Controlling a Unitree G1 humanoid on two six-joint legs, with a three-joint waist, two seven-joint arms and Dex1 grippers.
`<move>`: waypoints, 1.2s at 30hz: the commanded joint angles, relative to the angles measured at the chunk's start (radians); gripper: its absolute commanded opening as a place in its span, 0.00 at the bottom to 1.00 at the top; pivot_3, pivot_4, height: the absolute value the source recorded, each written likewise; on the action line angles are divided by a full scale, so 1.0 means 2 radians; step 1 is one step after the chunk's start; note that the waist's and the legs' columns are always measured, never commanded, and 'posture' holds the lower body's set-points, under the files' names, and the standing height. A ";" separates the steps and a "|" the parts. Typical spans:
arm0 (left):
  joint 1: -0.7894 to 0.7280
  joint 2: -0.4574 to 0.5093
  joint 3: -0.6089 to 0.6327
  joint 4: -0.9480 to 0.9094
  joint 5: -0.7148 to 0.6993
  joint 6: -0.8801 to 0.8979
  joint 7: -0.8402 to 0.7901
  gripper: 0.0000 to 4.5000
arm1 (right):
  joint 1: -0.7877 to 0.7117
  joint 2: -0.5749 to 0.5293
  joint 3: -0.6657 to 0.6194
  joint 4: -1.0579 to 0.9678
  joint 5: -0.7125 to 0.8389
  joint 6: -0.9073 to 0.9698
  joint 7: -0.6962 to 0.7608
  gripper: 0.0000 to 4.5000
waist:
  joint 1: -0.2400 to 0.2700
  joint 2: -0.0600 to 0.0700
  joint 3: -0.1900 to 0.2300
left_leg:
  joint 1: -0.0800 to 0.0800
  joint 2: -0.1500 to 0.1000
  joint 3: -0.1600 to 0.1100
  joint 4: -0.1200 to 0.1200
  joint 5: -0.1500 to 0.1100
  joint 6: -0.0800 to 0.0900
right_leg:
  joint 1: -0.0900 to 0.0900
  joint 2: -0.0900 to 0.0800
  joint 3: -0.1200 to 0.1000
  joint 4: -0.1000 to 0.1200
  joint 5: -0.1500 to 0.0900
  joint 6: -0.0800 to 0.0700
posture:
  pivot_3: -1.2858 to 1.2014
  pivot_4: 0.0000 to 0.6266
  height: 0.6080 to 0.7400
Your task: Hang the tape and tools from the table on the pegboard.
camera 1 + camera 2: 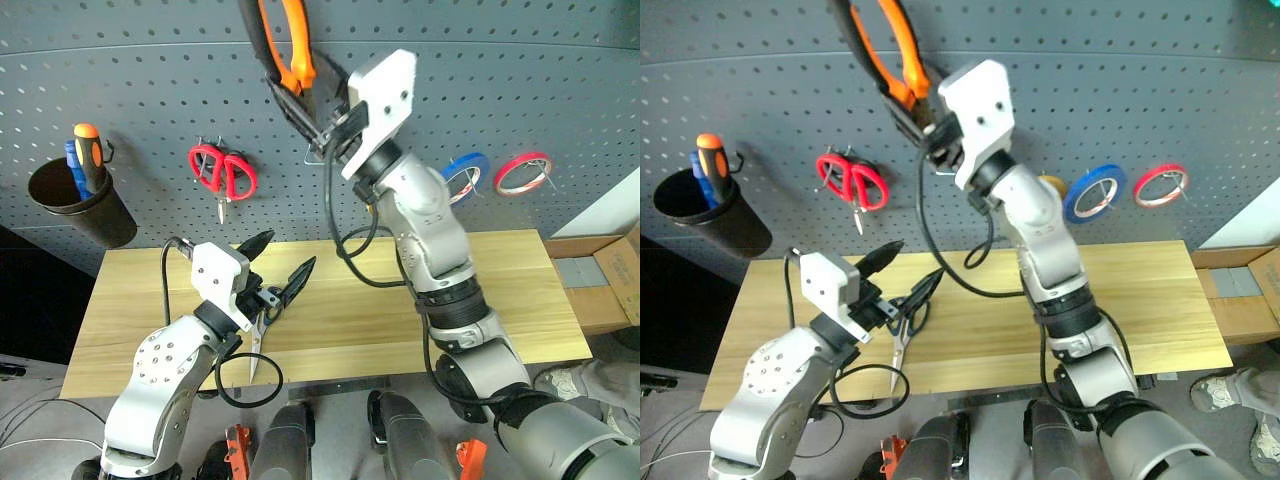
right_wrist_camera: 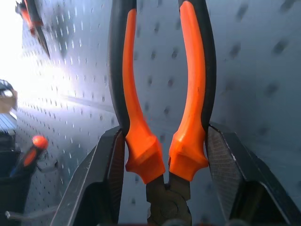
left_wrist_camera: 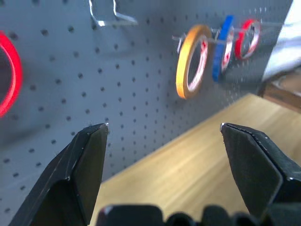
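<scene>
Head stereo pair looks forward and down over the desk [image 1: 520, 300] onto the pegboard [image 1: 150, 60], sharing both. Left wrist camera faces the pegboard obliquely at mid range; right wrist camera sits close against it.

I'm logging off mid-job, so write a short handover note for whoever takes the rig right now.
Right gripper: shut on the pliers, held handles-up against the pegboard, not hung yet.
Left gripper: open, empty, above the table near the dark-handled scissors.
Done: yellow tape hangs on a hook beside the blue and red rolls.
Left: hang the pliers, then the scissors lying on the table. I can't spot the small red-handled screwdriver; check for it.
</scene>
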 commanded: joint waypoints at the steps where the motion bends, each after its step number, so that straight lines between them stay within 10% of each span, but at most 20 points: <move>1: 0.002 -0.008 0.006 -0.018 0.001 -0.016 0.010 0.91 | -0.016 0.008 -0.002 0.010 -0.013 -0.053 -0.005 0.45 | 0.000 0.000 0.000 | 0.000 0.000 0.000 0.000 0.000 0.000 | 0.000 0.000 0.000 0.000 0.000 0.000 | 0.55 0.44 1.00; 36: 0.019 0.001 0.004 -0.029 0.013 -0.006 0.024 0.91 | 0.065 0.025 0.014 0.113 -0.108 -0.125 -0.087 0.45 | 0.001 0.000 0.000 | 0.000 0.000 0.000 0.000 0.000 0.000 | 0.000 0.000 0.000 0.000 0.000 0.000 | 0.56 0.46 1.00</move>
